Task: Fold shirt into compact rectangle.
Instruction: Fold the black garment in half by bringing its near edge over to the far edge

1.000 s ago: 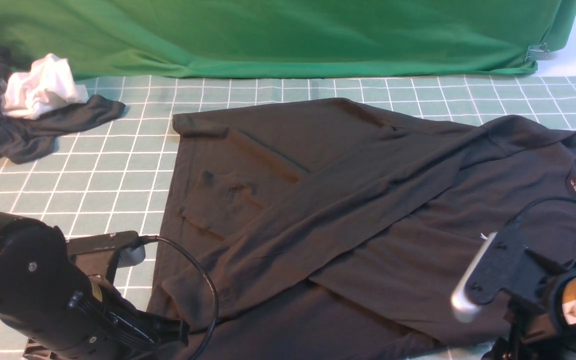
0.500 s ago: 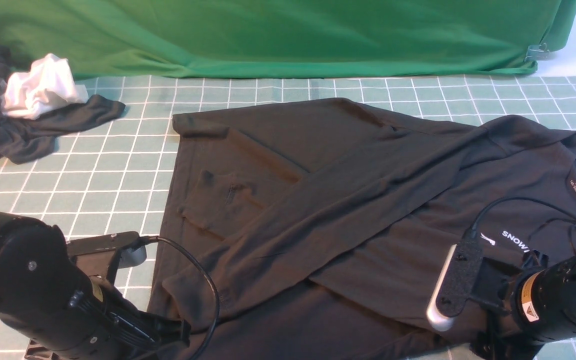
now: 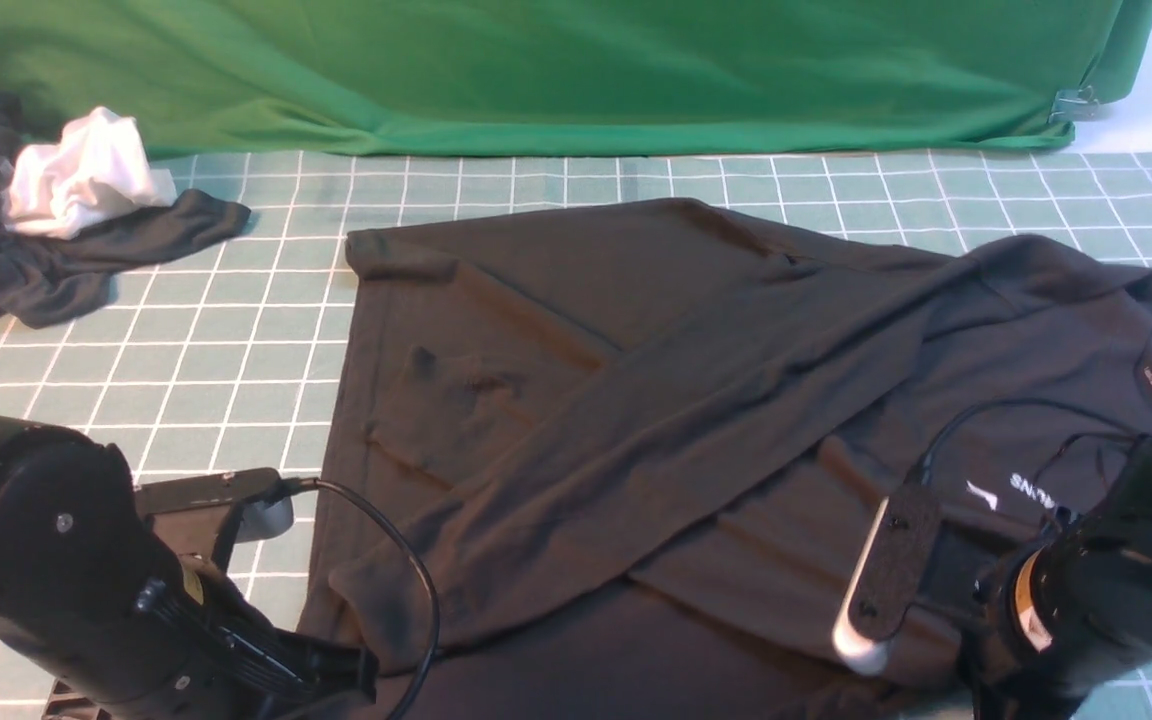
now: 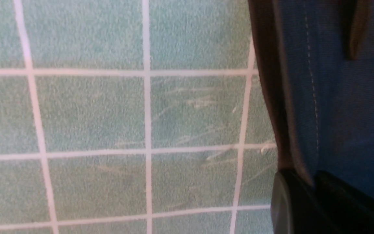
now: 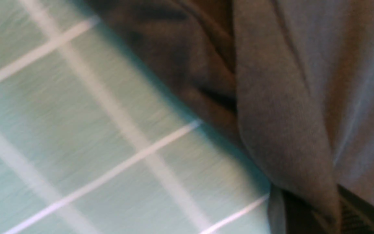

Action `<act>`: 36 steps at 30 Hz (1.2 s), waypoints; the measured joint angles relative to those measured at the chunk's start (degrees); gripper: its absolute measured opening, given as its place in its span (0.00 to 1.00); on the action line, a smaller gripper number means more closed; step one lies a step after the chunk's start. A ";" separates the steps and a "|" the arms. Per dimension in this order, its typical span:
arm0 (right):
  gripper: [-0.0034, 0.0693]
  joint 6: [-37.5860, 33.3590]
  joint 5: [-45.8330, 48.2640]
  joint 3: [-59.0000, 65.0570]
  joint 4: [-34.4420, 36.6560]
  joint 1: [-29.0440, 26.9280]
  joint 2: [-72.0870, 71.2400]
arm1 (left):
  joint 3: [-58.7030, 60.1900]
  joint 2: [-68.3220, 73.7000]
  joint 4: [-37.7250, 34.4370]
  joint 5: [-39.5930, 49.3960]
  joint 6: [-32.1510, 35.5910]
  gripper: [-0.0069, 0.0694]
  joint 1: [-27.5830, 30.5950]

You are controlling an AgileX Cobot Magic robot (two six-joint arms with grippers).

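Note:
The black shirt (image 3: 636, 400) lies spread on the gridded mat, one long sleeve (image 3: 636, 450) folded diagonally across its body. Its white print (image 3: 1036, 492) shows at the right beside my right arm (image 3: 1086, 600). My left gripper (image 4: 310, 182) is shut on the shirt's stitched hem (image 4: 313, 97) at the near left corner; in the front view it sits low at the frame's bottom (image 3: 351, 675). At the near right edge, my right gripper (image 5: 333, 208) is shut on a bunched fold of the shirt (image 5: 281, 130). Its fingertips are hidden in the front view.
A dark grey garment (image 3: 36, 260) with a white cloth (image 3: 81, 185) on it lies at the far left. A green backdrop (image 3: 536, 70) hangs along the back, with a metal clip (image 3: 1076, 103) at its right end. Teal mat (image 3: 236, 350) shows left of the shirt.
My right arm has dropped and moved left to the shirt's near right edge, and its jaws have closed on the fabric, which now bunches there. The left arm has stayed put.

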 joint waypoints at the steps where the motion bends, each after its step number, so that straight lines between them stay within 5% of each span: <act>1: 0.12 2.02 2.77 0.00 0.14 1.65 -0.49 | 0.00 0.00 0.00 1.14 0.13 0.11 0.00; 9: 0.12 14.34 12.68 0.00 1.86 9.26 -4.78 | -0.04 -2.06 -3.31 9.05 2.66 0.11 -0.06; 21: 0.12 20.58 19.87 0.00 2.73 9.50 -8.34 | -0.04 -12.10 -8.41 16.67 0.71 0.11 -0.41; 36: 0.12 15.92 12.52 -8.59 2.68 -5.92 -7.94 | -8.46 -6.04 -0.67 2.58 -7.67 0.11 -0.41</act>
